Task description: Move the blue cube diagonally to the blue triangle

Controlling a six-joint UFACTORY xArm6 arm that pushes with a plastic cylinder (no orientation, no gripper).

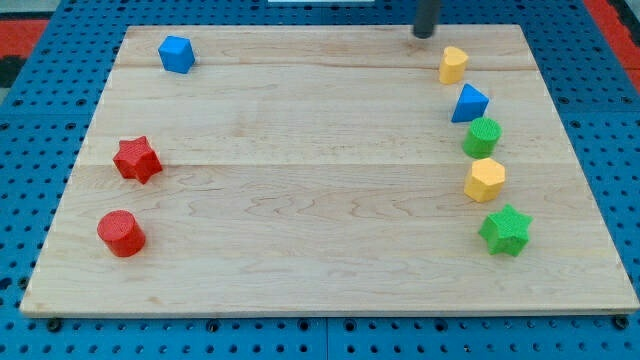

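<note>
The blue cube [176, 54] sits near the board's top left corner. The blue triangle [468, 103] sits at the right side, in a column of blocks. My tip [425, 35] is at the view's top, at the board's far edge, just left of and above a yellow block [453, 64]. The tip is far to the right of the blue cube and touches no block.
A green cylinder [482, 136], a yellow hexagon [485, 180] and a green star [505, 230] stand below the blue triangle. A red star [137, 159] and a red cylinder [121, 233] stand at the left. The wooden board [320, 200] lies on a blue pegboard.
</note>
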